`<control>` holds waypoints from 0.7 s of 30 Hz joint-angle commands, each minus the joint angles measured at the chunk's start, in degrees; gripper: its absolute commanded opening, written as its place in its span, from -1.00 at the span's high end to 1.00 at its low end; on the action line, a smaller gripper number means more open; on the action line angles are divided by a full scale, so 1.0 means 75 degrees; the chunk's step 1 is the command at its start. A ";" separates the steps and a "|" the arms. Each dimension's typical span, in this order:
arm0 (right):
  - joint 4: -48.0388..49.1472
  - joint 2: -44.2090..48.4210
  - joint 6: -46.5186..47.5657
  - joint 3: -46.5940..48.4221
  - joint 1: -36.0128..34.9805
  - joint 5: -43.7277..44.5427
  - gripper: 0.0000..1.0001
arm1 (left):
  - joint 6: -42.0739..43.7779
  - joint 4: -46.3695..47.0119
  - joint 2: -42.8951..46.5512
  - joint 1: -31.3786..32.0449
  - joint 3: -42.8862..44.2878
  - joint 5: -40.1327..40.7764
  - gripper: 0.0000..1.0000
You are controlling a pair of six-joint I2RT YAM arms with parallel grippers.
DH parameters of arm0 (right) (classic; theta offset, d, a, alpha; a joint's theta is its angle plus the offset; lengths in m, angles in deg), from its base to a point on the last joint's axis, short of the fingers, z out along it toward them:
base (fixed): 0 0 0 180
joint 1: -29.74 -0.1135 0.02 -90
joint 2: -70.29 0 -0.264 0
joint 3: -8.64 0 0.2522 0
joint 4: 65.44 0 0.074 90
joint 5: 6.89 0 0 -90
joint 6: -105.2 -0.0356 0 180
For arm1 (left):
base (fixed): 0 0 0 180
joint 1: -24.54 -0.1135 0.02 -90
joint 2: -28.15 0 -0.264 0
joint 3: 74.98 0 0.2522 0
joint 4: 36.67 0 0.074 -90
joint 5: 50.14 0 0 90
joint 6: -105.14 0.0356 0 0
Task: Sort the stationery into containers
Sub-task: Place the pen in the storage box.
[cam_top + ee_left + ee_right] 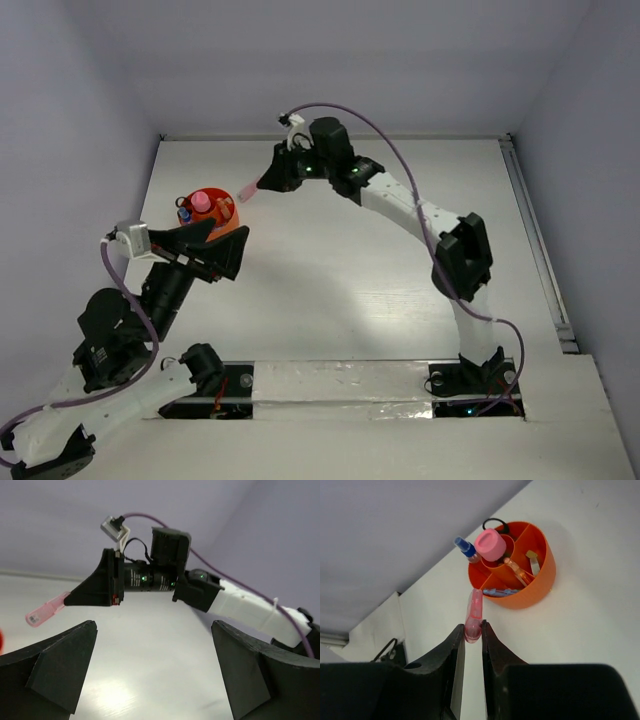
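My right gripper (472,628) is shut on a translucent pink tube (474,614) and holds it in the air just right of the orange-red cup (540,587). The tube (247,190) points toward the cup (236,208); it also shows in the left wrist view (46,609). The cup holds a pink-capped item (490,544), a blue-white marker (466,549), an orange marker (516,571), a small beige-grey piece (533,561) and light blue items (500,592). My left gripper (155,675) is open and empty beside the cup (200,245).
The right arm (420,215) reaches across the back of the white table (350,290). A rail (535,240) runs along the table's right edge. The walls stand close behind and to the left.
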 commanded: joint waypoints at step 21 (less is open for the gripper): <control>-0.1539 -0.3697 0.0204 0.4396 -0.0865 0.1396 1.00 | 0.0647 -0.0494 0.0615 -0.0116 -0.0988 0.1530 -0.98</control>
